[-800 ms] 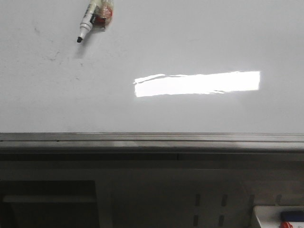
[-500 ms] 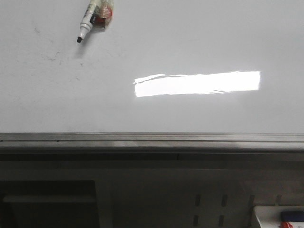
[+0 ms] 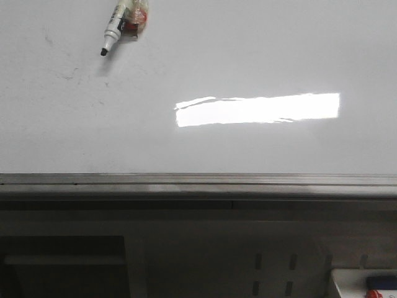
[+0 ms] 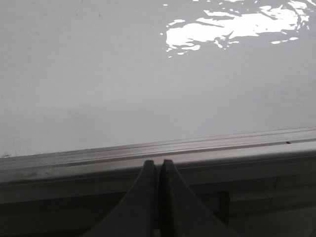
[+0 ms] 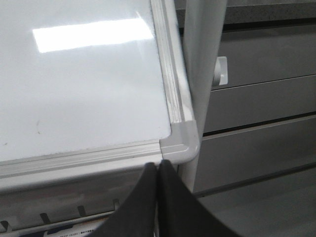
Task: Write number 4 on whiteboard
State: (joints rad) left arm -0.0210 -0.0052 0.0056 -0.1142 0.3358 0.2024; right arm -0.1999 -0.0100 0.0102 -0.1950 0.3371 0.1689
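Note:
The whiteboard (image 3: 260, 49) is glossy white with a grey rail (image 3: 198, 181) along its near edge and a bright glare (image 3: 257, 108). No number 4 shows on it, only faint smudges. A white marker (image 3: 115, 28) with a bare black tip lies on the board at the far left, next to a small red and clear piece (image 3: 138, 17). My left gripper (image 4: 159, 163) is shut and empty, just short of the rail (image 4: 148, 150). My right gripper (image 5: 159, 165) is shut and empty, by the board's corner (image 5: 181, 139). Neither gripper shows in the front view.
A white upright post (image 5: 202, 59) stands beside the board's corner, with grey drawers (image 5: 261, 74) behind it. A white tray (image 3: 338, 282) with blue and red items sits below the board at the right. A perforated shelf front (image 3: 273, 273) lies under the rail.

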